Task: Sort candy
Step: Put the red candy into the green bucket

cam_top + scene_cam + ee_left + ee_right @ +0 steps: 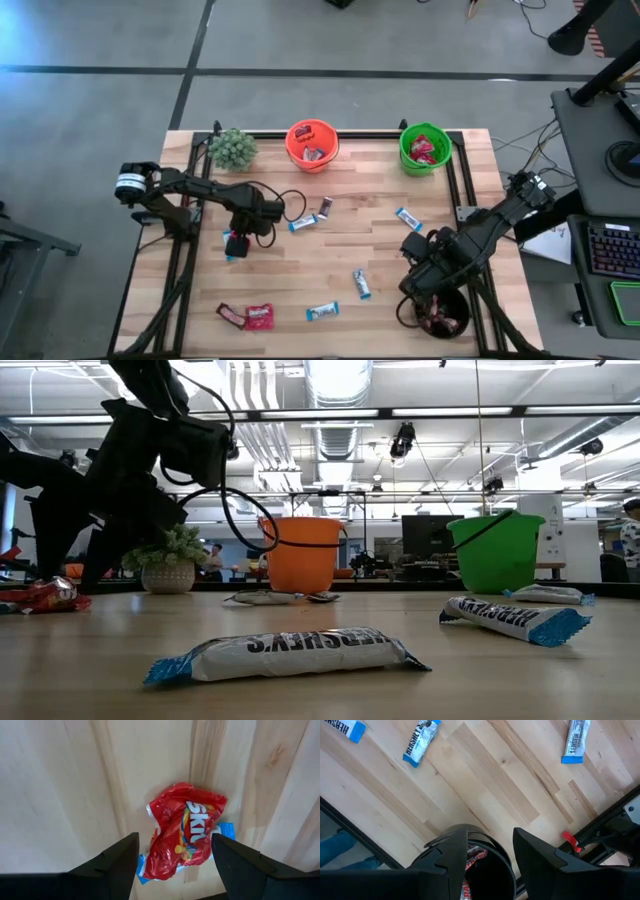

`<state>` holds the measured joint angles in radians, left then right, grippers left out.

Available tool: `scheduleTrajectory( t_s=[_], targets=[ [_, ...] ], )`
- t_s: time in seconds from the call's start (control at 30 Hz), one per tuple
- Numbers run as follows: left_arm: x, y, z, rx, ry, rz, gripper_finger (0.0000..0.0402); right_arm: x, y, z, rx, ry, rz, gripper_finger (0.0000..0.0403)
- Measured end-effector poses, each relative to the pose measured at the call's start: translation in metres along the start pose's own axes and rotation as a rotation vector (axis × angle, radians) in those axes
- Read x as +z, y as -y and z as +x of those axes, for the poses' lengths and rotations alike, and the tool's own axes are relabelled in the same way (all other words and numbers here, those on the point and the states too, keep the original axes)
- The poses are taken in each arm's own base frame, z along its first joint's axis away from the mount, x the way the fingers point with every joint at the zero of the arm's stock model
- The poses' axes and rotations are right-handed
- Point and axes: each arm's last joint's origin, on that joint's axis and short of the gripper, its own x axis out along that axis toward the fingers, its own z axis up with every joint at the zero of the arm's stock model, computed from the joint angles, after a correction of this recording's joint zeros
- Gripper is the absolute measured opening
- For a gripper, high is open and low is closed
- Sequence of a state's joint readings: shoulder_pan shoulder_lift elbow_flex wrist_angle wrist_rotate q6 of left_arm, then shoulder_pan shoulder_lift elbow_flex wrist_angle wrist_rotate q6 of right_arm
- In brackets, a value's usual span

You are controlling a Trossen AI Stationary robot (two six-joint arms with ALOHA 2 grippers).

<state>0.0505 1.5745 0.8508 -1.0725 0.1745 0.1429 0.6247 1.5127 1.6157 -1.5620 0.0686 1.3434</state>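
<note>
My left gripper points down at the table's left part, open. Its fingers stand on either side of a crumpled red candy packet, which lies partly on a blue-and-white bar. At the near right, my right gripper hangs open over a black bucket with candy inside, and nothing is between its fingers. Loose candy lies on the wood: blue-and-white bars, a dark bar, and a red packet beside another dark bar.
An orange bucket and a green bucket, both holding candy, stand at the far edge. A small green plant sits at the far left. Black rails run along the table's left and right sides. One more bar lies right of centre.
</note>
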Motion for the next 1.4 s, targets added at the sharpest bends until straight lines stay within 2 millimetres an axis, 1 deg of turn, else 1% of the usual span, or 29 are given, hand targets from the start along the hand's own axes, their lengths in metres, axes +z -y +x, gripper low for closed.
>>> scheduleTrajectory(
  t_s=[0.2, 0.37, 0.43, 0.53, 0.6, 0.67, 0.87, 0.93, 1.03, 1.1, 1.23, 1.4],
  targets=[
    [0.001, -0.001, 0.005, -0.011, -0.016, -0.001, 0.0231, 0.0, 0.0, 0.0, 0.0, 0.0, 0.0, 0.0151],
    [0.007, -0.004, 0.02, -0.023, -0.093, -0.015, 0.0231, 0.0, 0.0, 0.0, 0.0, -0.001, -0.001, 0.0151],
    [0.008, -0.005, 0.023, -0.023, -0.111, -0.016, 0.0231, -0.001, 0.0, 0.0, 0.003, -0.014, -0.001, 0.0151],
    [0.01, -0.006, 0.023, -0.019, -0.109, -0.005, 0.0218, -0.001, 0.0, 0.0, 0.004, -0.017, -0.001, 0.0151],
    [0.01, -0.006, 0.022, -0.015, -0.102, 0.002, 0.0194, -0.001, 0.0, 0.0, 0.004, -0.017, -0.001, 0.0151],
    [0.011, -0.005, 0.021, -0.013, -0.085, 0.006, 0.0162, -0.001, 0.0, 0.0, 0.003, -0.017, -0.006, 0.0151],
    [0.012, -0.004, 0.018, -0.032, -0.087, 0.0, 0.003, -0.001, 0.0, 0.0, 0.003, -0.018, -0.013, 0.015],
    [0.013, -0.004, 0.014, -0.04, -0.078, 0.001, 0.0011, -0.001, 0.0, 0.0, 0.004, -0.018, -0.029, 0.0151],
    [0.011, -0.002, 0.004, -0.044, -0.097, -0.003, 0.0014, 0.0, 0.0, 0.0, 0.005, -0.016, -0.042, 0.015],
    [0.009, 0.0, -0.005, -0.047, -0.114, -0.002, 0.0008, 0.001, 0.0, 0.0, 0.008, -0.014, -0.039, 0.015],
    [0.004, 0.005, -0.027, -0.05, -0.134, 0.0, 0.0003, 0.003, -0.002, 0.0, 0.027, 0.012, -0.037, 0.0149],
    [-0.001, 0.012, -0.061, -0.032, -0.025, 0.018, 0.0001, 0.009, -0.01, -0.001, 0.105, 0.082, -0.068, 0.0141]
  ],
)
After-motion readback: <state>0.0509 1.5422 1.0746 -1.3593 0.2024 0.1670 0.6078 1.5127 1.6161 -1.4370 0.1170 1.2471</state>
